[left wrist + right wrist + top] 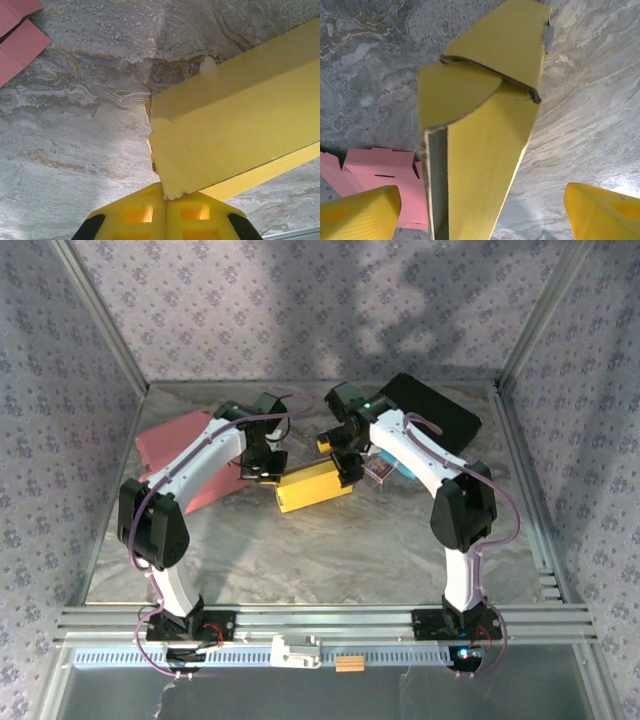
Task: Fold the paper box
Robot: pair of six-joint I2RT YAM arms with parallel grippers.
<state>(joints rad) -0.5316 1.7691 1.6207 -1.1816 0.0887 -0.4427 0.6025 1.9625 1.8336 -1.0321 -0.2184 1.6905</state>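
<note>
Lying where, exactly, is the paper box (pixel 312 486) in this shot? — Desk

Mid-table, on the marbled table (pixel 330 560). It is long and yellow and slants between the two arms. One end meets the left gripper (pixel 262 470), the other the right gripper (pixel 348 468). — Photographer

Does the left one have hold of it? — Desk

Yes. Seen from its wrist, the yellow fingers (pixel 132 217) are pressed together, nipping the corner of a box flap at their tips. — Photographer

And the right? — Desk

Spread wide. Its fingers (pixel 362 212) stand on either side of the box's open end, clear of the card on both sides. A rounded tab juts out from under the upper panel there. — Photographer

Anything else on the table? — Desk

A flat pink cardboard blank (pixel 175 445) lies under and left of the left arm. A black flat object (pixel 435 410) sits at the far right corner. A small blue and purple item (pixel 385 468) is just beside the right arm; I cannot tell what it is. — Photographer
</note>
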